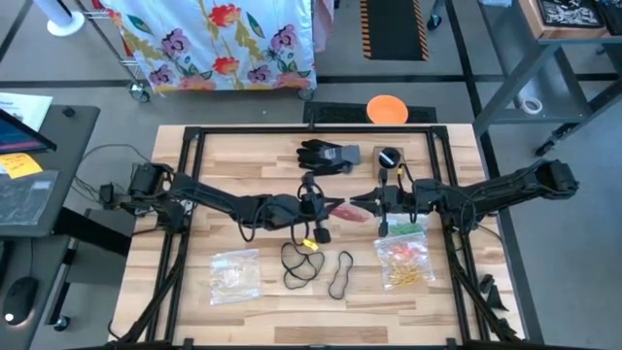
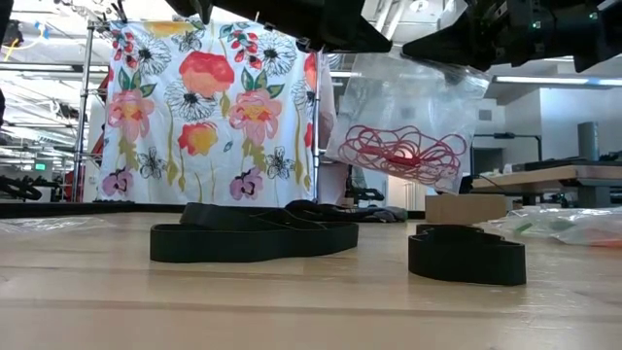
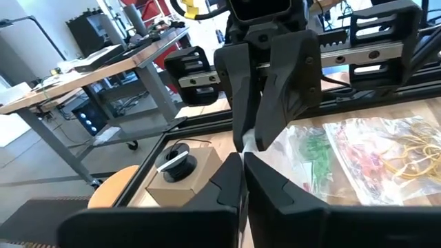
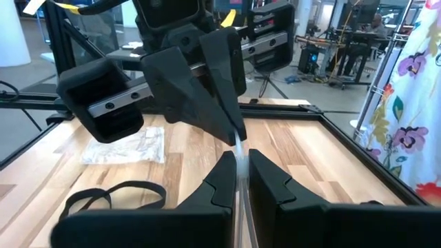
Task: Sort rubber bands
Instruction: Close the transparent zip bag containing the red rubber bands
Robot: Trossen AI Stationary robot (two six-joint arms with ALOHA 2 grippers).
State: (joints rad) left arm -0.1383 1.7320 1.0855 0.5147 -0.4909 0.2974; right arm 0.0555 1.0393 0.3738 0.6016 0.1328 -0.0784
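Note:
A clear plastic bag (image 2: 413,102) with red rubber bands (image 2: 402,151) in it hangs above the table's middle, between my two grippers. My left gripper (image 1: 335,206) comes from the table's left and my right gripper (image 1: 356,204) from the right; they face each other, both shut on the bag's top. Two wide black loops (image 1: 302,262) (image 1: 341,276) lie flat on the wood in front of them. Further clear bags lie flat: one near the front left (image 1: 234,272), one with yellow and red bands (image 1: 409,264), and one with green bands (image 1: 402,229). My left gripper pinches the bag's upper edge (image 3: 252,142) between its two fingers, coming about level from the table's left. The bag is lifted clear and hangs below the fingers. One layer or both, I cannot tell. My right gripper pinches the same upper edge (image 4: 239,147) between its two fingers, level from the table's right, right against the other gripper's fingertips. The bag hangs below, clear of the table, with the red bands in its lower part.
A black glove (image 1: 327,156) lies at the table's far middle, beside a small cardboard box (image 1: 389,159) with a black roll on it. A black frame (image 1: 292,130) rims the table. An orange disc (image 1: 386,109) and a floral cloth (image 1: 219,44) are beyond the far edge.

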